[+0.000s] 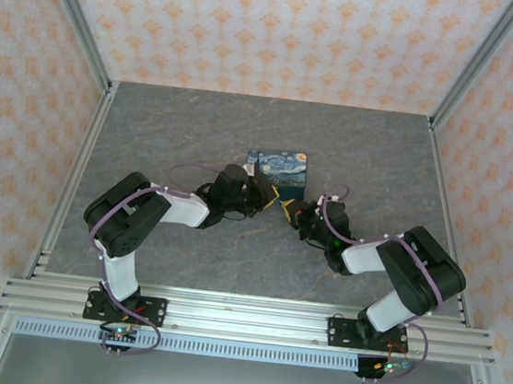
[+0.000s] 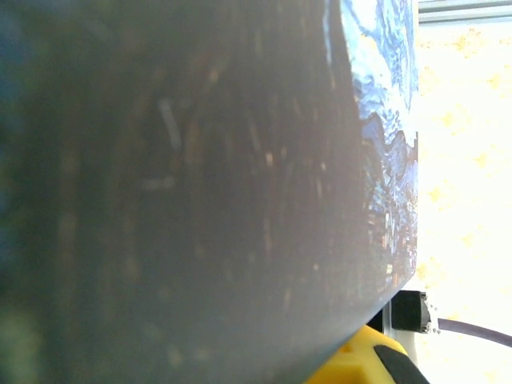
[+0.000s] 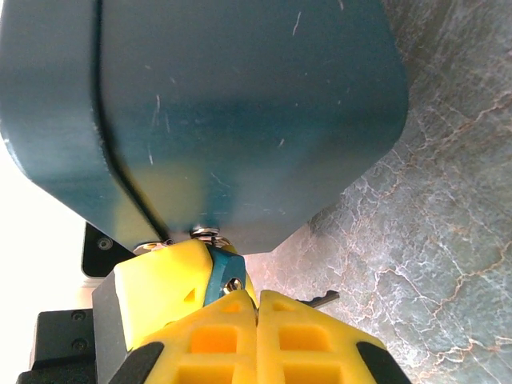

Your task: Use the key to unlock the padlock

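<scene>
The padlock (image 3: 240,104) is a small teal body, its underside facing the right wrist camera with a metal keyhole (image 3: 206,234). The key (image 3: 224,276) is dark and points right. My right gripper (image 3: 258,302) is shut, its yellow fingers pinched at the key's head. The key's toothed end sticks out to the right of them. In the top view both grippers meet mid-table: left gripper (image 1: 258,192), right gripper (image 1: 293,213). The left one is shut on the padlock (image 2: 200,200), and the starry-night box blurs across its wrist view; one yellow finger (image 2: 360,364) shows below.
A box printed with a starry-night painting (image 1: 278,165) stands just behind the grippers and shows again as the box (image 2: 388,120) beside the padlock. Grey marbled tabletop (image 3: 432,240) lies below. Aluminium frame rails (image 1: 71,189) and patterned walls enclose the table.
</scene>
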{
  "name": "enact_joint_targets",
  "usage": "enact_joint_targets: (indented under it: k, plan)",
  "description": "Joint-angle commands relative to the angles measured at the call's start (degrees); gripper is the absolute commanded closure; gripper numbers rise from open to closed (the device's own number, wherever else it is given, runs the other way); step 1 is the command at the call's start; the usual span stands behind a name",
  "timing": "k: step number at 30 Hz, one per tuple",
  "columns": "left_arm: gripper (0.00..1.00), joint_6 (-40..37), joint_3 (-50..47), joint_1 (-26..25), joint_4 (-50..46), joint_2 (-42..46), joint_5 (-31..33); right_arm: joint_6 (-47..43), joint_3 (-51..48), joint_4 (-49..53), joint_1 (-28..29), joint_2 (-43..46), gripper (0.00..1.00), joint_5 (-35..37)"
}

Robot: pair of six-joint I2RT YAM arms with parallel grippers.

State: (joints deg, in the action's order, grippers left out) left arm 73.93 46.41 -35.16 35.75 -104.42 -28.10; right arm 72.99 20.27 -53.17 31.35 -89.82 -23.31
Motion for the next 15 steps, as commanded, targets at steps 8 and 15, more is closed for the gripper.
enact_joint_targets:
  k: [8, 15]
  plan:
    - [1.0, 6.2, -1.1, -0.7, 11.0, 0.0, -1.7, 0.0, 0.1, -8.4, -2.0, -1.7, 1.0, -1.4]
    - [1.0, 7.2, -1.1, -0.9, 12.1, 0.9, -1.7, 1.2, 0.5, -11.8, -3.1, -4.5, 1.0, -3.3]
